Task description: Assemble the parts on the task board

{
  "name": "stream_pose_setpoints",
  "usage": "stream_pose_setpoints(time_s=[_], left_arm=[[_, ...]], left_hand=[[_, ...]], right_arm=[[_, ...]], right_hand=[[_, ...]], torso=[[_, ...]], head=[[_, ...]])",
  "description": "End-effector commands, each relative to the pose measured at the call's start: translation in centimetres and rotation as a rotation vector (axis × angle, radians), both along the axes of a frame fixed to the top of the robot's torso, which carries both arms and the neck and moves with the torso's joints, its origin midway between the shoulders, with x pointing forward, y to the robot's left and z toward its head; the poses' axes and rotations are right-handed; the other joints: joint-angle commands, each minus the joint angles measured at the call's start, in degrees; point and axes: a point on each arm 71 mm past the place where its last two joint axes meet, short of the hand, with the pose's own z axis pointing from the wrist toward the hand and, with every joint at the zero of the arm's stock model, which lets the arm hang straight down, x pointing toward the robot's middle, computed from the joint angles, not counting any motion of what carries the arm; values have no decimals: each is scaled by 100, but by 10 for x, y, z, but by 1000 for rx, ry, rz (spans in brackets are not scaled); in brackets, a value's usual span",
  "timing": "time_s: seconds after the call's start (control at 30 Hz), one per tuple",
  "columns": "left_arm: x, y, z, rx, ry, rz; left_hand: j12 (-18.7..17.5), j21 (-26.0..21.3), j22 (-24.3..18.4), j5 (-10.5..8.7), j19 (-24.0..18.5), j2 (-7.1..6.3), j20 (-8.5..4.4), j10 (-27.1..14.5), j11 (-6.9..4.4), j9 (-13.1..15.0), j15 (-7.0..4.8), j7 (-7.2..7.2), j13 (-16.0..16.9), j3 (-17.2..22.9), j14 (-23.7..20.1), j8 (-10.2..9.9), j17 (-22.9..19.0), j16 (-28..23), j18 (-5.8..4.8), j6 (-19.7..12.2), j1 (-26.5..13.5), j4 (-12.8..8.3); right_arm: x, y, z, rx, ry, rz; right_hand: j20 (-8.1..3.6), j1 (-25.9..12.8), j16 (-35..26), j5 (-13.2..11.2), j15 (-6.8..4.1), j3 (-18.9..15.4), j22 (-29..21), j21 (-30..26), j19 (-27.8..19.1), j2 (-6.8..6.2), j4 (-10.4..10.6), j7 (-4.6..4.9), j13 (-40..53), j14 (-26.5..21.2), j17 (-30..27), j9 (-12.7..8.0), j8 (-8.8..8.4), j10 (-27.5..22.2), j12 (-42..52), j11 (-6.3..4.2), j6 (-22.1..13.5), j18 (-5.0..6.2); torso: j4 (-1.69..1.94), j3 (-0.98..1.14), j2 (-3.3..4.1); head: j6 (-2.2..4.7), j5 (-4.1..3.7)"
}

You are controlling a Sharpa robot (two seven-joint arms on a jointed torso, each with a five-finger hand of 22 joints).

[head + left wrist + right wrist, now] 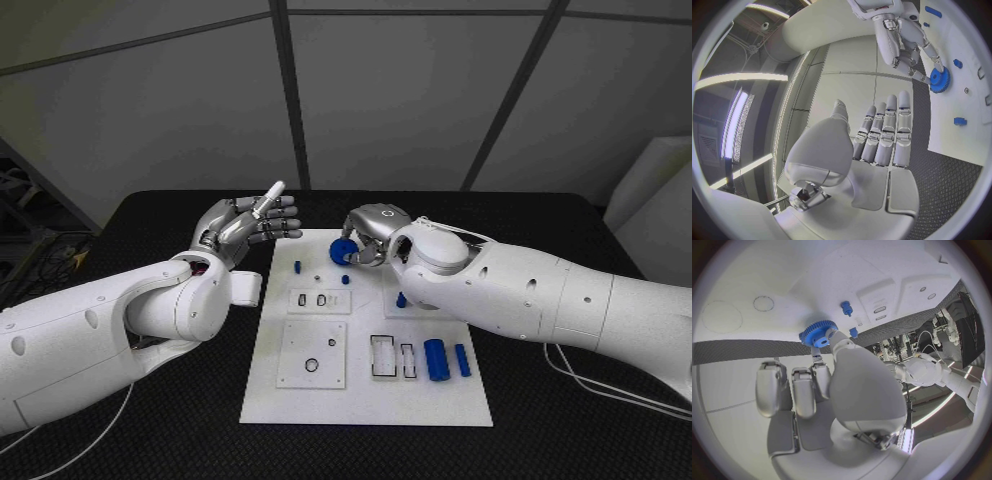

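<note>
From the head view, my right hand (369, 236) sits at the upper middle of the frame, over the far edge of the task board (368, 400), with its fingers closed on a blue gear (342, 252). My left hand (248, 226) is raised at the upper left, off the board above the desk (173, 440), fingers fairly straight and holding nothing. On the board, two blue cylinders (436, 359) lie loose at the lower right beside empty slots, and small blue pegs (299, 267) stand near the top. I judge the job barely begun: the gear is in hand but not seated, and the cylinders wait.

In the left wrist view, my left fingers (892, 131) stand side by side, nothing in them; the right hand at the upper right pinches the gear above the board.

In the right wrist view, my fingertips (831, 340) grip the gear, centre left, just over the white board, near a small blue peg.
</note>
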Motion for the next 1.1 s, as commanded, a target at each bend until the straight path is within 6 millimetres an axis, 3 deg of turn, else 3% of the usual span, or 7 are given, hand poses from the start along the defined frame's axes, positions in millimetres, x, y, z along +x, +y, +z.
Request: stream_pose_setpoints(time_s=[0.03, 0.3, 0.6, 0.87, 1.1], left_arm=[[0, -2, 2, -1, -12, -14], [0, -2, 2, -2, -12, -15], [0, -1, 2, -1, -11, -15], [0, -1, 2, -2, -11, -16], [0, -1, 2, -1, -10, -15]], left_hand=[[-20, -28, -8, 7, -4, 12, 36, -10, 39, -2, 19, 41, -1, -8, 6, -34, 6, -24, -67, -3, 56, -28], [-20, -28, -8, 7, -4, 12, 36, -10, 39, -2, 19, 41, -1, -8, 6, -34, 6, -24, -67, -3, 56, -28], [-20, -28, -8, 7, -4, 12, 36, -10, 39, -2, 19, 41, -1, -8, 6, -34, 6, -24, -67, -3, 56, -28], [-24, -29, -9, 6, -4, 15, 37, -6, 38, -2, 20, 40, 0, -11, 8, -37, 15, -37, -67, 0, 70, -47], [-24, -29, -9, 6, -4, 15, 37, -6, 38, -2, 20, 40, 0, -11, 8, -37, 15, -37, -67, 0, 70, -47]], right_arm=[[1, 2, 1, -4, -11, 6], [3, 7, -1, -21, 3, 10], [4, 10, -4, -45, 26, 20], [6, 9, -6, -47, 44, 17], [6, 8, -10, -59, 97, 20]], right_hand=[[-10, 37, 29, -15, -42, 31, 357, 27, 48, 16, -4, -105, 369, 521, 1199, 15, 34, 36, 20, 10, 198, -62], [-6, -10, 34, -61, -31, 69, 370, 33, 54, -36, -10, -85, 346, 524, 1212, 5, -22, 12, -11, 26, 173, -65], [101, -247, 95, -129, 100, 61, 399, 43, 63, -225, 35, 88, 202, 559, 1384, -97, -409, -131, -179, 181, -303, -72], [169, -404, 106, -207, 161, 25, 402, 43, 58, -258, 99, 145, 180, 565, 1416, -114, -587, -166, -210, 241, -517, -69], [195, -860, 137, -133, 175, -75, 469, 76, 97, -159, 418, 136, 235, 585, 1507, -77, -585, -129, -155, 246, -426, -81]], torso=[[-3, 0, 2], [-2, -1, -1], [-4, 1, -2], [-9, 3, 0], [-6, 3, -2]], head=[[3, 3], [0, 9], [-1, 19], [6, 17], [-1, 14]])
